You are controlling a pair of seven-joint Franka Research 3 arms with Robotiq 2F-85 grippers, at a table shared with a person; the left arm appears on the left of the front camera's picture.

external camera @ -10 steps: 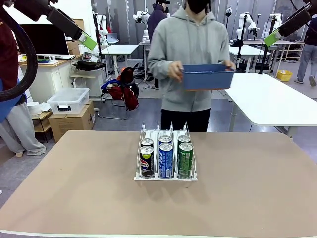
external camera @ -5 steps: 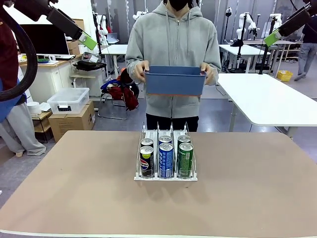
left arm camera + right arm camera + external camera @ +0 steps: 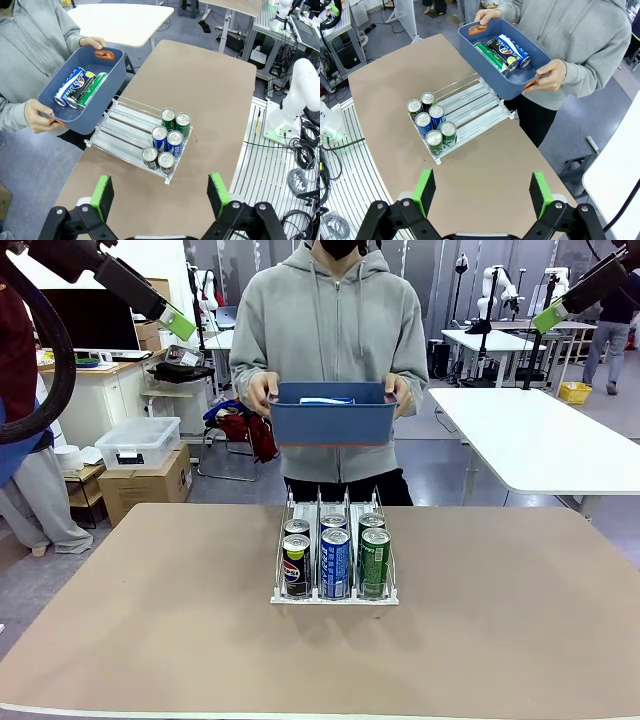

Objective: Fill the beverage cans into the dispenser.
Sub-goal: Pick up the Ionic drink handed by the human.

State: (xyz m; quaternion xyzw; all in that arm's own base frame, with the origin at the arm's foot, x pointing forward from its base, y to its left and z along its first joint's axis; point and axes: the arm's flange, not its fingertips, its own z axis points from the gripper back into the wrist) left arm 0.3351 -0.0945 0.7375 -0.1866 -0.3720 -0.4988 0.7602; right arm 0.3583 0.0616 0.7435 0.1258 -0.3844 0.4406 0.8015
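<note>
Above tan table (image 3: 150,640), left arm (image 3: 120,280) and right arm (image 3: 595,285) aloft, both jaws wide apart.

Gripper: black, green-padded right gripper (image 3: 482,192), jaws wide apart.
Rack: white wire dispenser (image 3: 470,107), six upright slim aluminium cans (image 3: 432,125) at one end.
Bin: blue plastic bin (image 3: 512,82) in a person's hands (image 3: 547,77), three loose drink cans (image 3: 501,51) lying inside.

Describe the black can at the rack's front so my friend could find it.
On the brown table stands a white wire rack with three lanes. In its front row, nearest the robot, the black can stands at the robot's left end. Its dark body sets it apart from the blue can beside it and the green can beyond.
</note>
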